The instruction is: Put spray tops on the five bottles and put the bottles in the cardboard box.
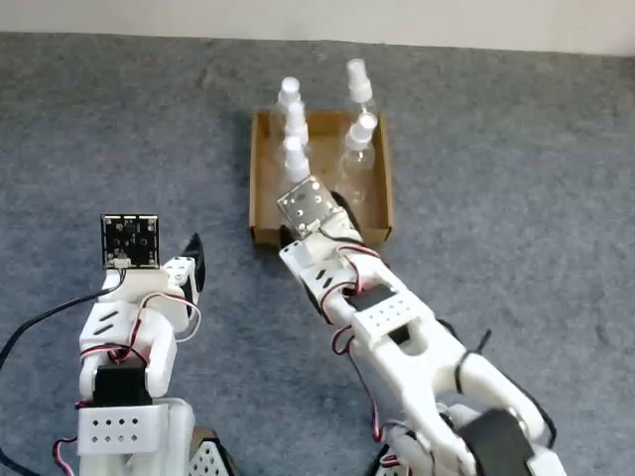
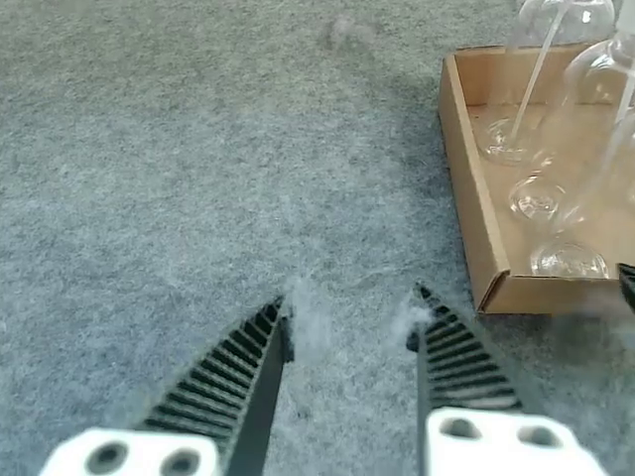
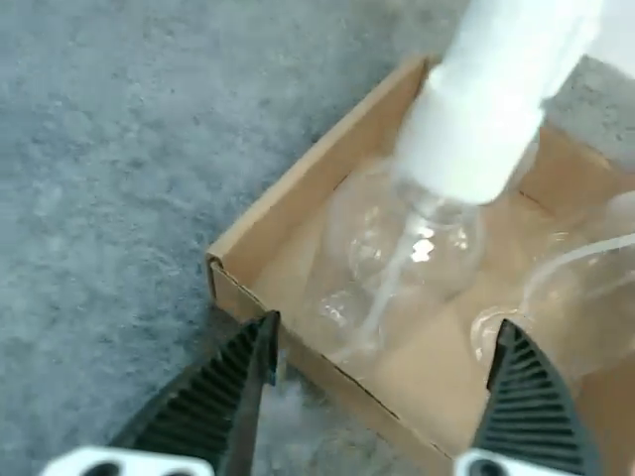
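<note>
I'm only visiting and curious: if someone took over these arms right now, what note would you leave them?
Left gripper: jaws open, empty, over the grey mat beside the box.
Right gripper: jaws open, empty, at the box's near edge, facing the nearest bottle.
Bottles: five, each with a spray top, all apparently standing in the box.
Done: tops on, bottles boxed.
Left: seemingly nothing; perhaps draw the right arm back.

Even soft light, faint shadow beside cardboard box [image 2: 464, 169] (glints on bottles [image 3: 397, 248])
</note>
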`<action>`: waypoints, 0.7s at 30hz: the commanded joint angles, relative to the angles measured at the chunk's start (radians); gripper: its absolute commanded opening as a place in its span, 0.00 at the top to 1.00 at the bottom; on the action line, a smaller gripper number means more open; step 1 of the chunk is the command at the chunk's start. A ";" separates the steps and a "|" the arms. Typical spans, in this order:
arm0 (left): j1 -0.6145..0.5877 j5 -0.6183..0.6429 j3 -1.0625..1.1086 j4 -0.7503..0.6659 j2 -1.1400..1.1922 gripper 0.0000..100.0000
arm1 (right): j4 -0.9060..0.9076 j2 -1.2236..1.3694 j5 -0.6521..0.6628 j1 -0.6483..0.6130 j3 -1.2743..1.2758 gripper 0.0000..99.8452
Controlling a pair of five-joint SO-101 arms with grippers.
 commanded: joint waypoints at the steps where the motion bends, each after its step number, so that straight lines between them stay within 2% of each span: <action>1: -0.008 0.002 -0.004 -0.031 -0.007 0.86 | 0.102 -0.156 0.012 -0.007 -0.042 0.74; 8: -0.008 0.002 -0.004 -0.031 -0.007 0.86 | 0.315 -0.392 0.015 -0.005 0.033 0.74; 12: -0.010 0.002 -0.004 -0.031 -0.007 0.86 | 0.387 -0.527 0.018 0.030 0.105 0.83; 16: -0.018 0.002 -0.010 -0.029 -0.007 0.86 | 0.432 -0.670 0.018 0.130 0.197 0.96; 21: -0.079 0.002 -0.044 -0.023 -0.008 0.86 | 0.559 -0.886 0.020 0.314 0.285 0.98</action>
